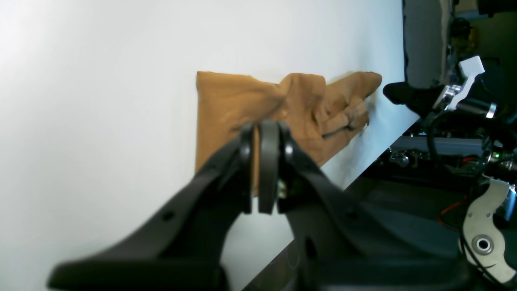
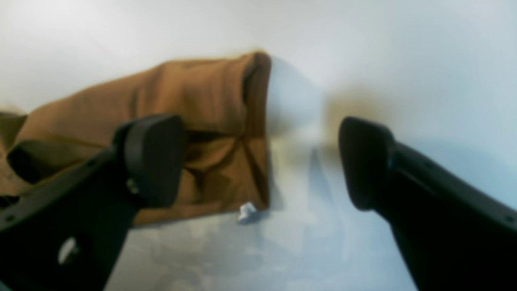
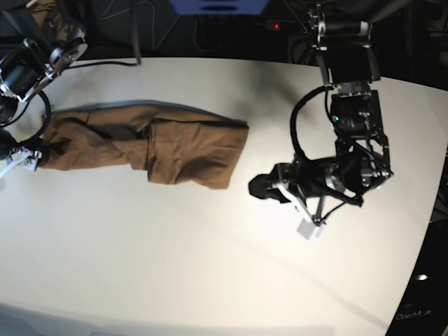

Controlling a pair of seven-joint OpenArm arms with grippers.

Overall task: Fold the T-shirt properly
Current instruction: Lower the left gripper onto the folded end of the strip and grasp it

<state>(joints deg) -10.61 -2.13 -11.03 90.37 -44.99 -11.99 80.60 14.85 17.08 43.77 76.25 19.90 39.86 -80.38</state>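
My T-shirt (image 3: 150, 143) lies on the white desk (image 3: 210, 266), stretched into a long, rumpled band that runs across the far left part of the surface in the base view. One end finishes in a fairly straight edge toward the middle of the desk; the other end bunches up near the desk's left edge.

My left end effector (image 1: 262, 169) is closed, its two dark fingers pressed together with nothing between them. In the base view it hovers over bare desk (image 3: 262, 187), just beside the straight end of the cloth but apart from it. Through its wrist camera the tan fabric (image 1: 258, 105) shows beyond the fingertips, wrinkled and lumpy on one side.

My right end effector (image 2: 258, 161) stands wide open, its pads well apart. In its wrist view, which is blurred, one finger (image 2: 153, 157) sits in front of the bunched end of the shirt (image 2: 194, 101), while the other finger (image 2: 363, 161) is over bare desk. It holds nothing. I cannot tell whether the nearer finger touches the cloth. In the base view this arm is at the far left edge, by the crumpled end of the garment.
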